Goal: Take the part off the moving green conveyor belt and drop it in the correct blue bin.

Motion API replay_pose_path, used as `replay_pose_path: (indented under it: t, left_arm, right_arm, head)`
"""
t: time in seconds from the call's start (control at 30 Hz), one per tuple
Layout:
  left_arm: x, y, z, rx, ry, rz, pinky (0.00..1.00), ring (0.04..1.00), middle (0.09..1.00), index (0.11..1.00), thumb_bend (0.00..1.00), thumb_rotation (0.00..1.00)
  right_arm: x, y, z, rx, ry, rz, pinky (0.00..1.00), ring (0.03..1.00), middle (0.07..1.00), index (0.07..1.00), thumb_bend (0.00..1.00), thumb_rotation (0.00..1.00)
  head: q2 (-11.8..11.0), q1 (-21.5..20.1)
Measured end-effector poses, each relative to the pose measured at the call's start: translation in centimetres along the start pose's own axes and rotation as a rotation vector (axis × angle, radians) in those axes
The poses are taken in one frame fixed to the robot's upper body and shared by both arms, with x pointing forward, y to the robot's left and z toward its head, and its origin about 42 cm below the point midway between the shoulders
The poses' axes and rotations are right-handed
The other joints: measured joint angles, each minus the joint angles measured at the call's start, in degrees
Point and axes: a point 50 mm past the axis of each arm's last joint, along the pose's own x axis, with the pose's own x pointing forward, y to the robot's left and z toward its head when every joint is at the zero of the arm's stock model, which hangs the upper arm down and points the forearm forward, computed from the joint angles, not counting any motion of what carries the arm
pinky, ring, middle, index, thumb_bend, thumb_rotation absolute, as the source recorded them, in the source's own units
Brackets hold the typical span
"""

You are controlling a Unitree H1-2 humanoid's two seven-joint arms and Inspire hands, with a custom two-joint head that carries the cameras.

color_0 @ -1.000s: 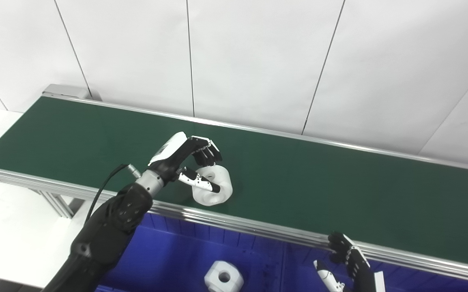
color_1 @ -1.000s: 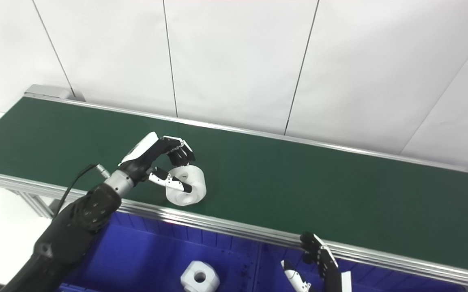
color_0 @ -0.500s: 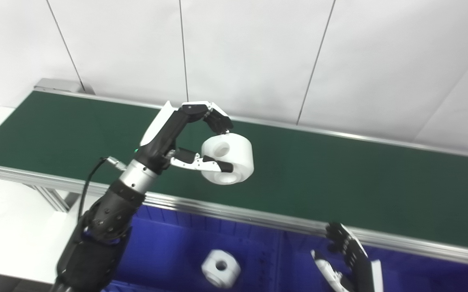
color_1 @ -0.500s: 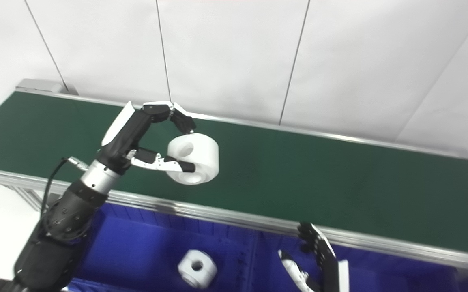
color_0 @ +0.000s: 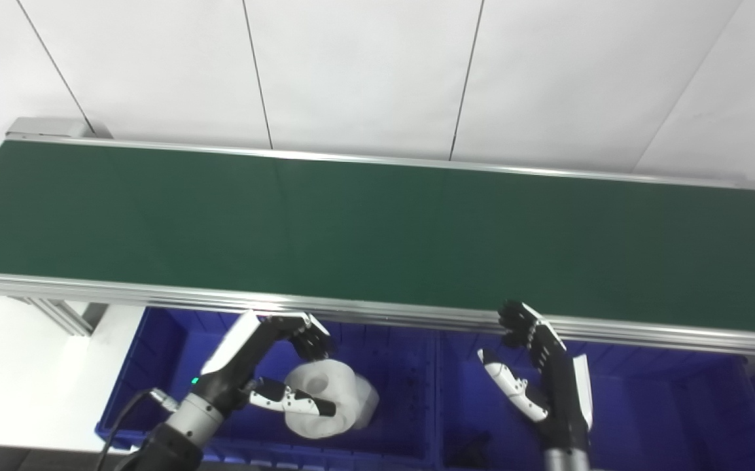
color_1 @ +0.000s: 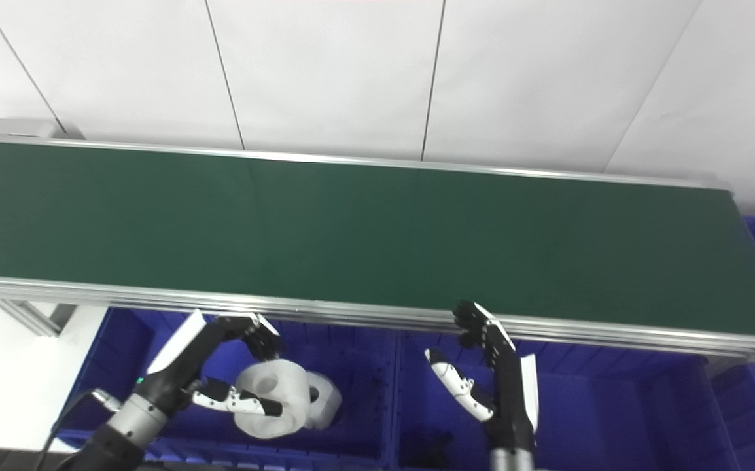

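Blue bins sit below the near rail of the green belt (color_0: 377, 229): the left bin (color_0: 410, 366) at the lower left of the frame holds a white part with a hole (color_1: 322, 399), and the right bin (color_0: 678, 405) shows a small dark thing (color_0: 472, 451) at its bottom edge. White and ring-shaped, the part (color_0: 322, 405) hangs over the left bin, gripped between fingers and thumb of the left robot hand (color_0: 273, 373), partly covering the part lying there; its flat face is turned up and left, though blur hides its bore. Over the right bin, the right robot hand (color_0: 534, 366) is open and holds nothing, fingers spread upward.

Dark obj (color_0: 472, 450) in blue bin (color_0: 646, 418): too small to ID
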Motion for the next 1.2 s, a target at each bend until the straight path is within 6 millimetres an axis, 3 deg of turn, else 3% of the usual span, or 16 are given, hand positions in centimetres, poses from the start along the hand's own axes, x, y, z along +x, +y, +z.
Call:
replay_pose_path:
  t: [0.3, 0.33, 0.4, 0.47, 0.63, 0.8, 0.97, 1.1, 1.2]
  left_arm:
    - [0.5, -1.2, -2.9, 0.169, 0.081, -0.027, 0.5, 0.436, 0.51, 0.513, 0.5, 0.0]
    - [0.6, -1.1, -3.0, 0.18, 0.089, -0.018, 0.52, 0.523, 0.506, 0.504, 0.51, 0.0]
    - [0.7, -0.9, -3.1, 0.197, 0.122, -0.01, 0.61, 0.674, 0.688, 0.5, 0.5, 0.06]
    - [0.9, -0.9, -3.1, 0.224, 0.166, -0.014, 0.72, 0.817, 0.835, 0.739, 0.58, 0.31]
    - [1.1, -0.7, -2.2, 0.283, 0.214, -0.004, 0.87, 0.935, 0.948, 0.856, 0.65, 0.44]
    - [1.5, -1.2, -1.8, 0.262, 0.208, 0.064, 0.95, 0.977, 0.99, 0.894, 0.68, 0.5]
    - [1.5, -1.4, -1.7, 0.249, 0.201, 0.063, 0.93, 0.977, 0.994, 0.908, 0.72, 0.49]
    - [1.6, -2.2, -0.5, 0.087, 0.16, 0.057, 0.85, 0.946, 0.986, 0.916, 0.71, 0.43]
    - [2.4, -3.5, 0.5, -0.069, 0.097, 0.057, 0.88, 0.957, 0.989, 0.937, 0.71, 0.45]
  right_arm:
    - [0.0, -0.4, -0.1, -0.018, -0.001, -0.006, 0.73, 0.76, 0.767, 0.776, 0.65, 0.45]
    - [0.0, -0.4, -0.1, -0.017, -0.001, -0.005, 0.73, 0.761, 0.768, 0.777, 0.65, 0.45]
    - [0.0, -0.4, -0.1, -0.016, -0.001, -0.004, 0.73, 0.761, 0.77, 0.779, 0.64, 0.44]
    - [0.0, -0.4, -0.1, -0.017, -0.001, -0.002, 0.73, 0.764, 0.771, 0.78, 0.64, 0.45]
    - [0.0, -0.4, -0.1, -0.017, 0.0, -0.001, 0.74, 0.766, 0.771, 0.779, 0.65, 0.46]
    - [-0.1, -0.3, -0.1, -0.017, 0.004, -0.003, 0.73, 0.765, 0.775, 0.782, 0.66, 0.49]
    - [-0.1, -0.3, -0.1, -0.03, 0.001, 0.002, 0.73, 0.765, 0.776, 0.78, 0.65, 0.46]
    - [-0.2, -0.3, -0.2, -0.013, 0.007, 0.005, 0.74, 0.778, 0.789, 0.79, 0.64, 0.42]
    - [-0.3, -0.3, -0.2, 0.0, 0.013, 0.023, 0.75, 0.788, 0.798, 0.798, 0.65, 0.42]
  head:
    - [-0.1, -0.1]
    - [-0.3, -0.1]
    - [-0.4, -0.1]
    - [-0.4, 0.0]
    - [-0.6, -0.1]
    - [-0.6, -0.2]
    - [-1.0, -0.5]
    - [-1.3, -1.5]
    - [-1.5, -2.0]
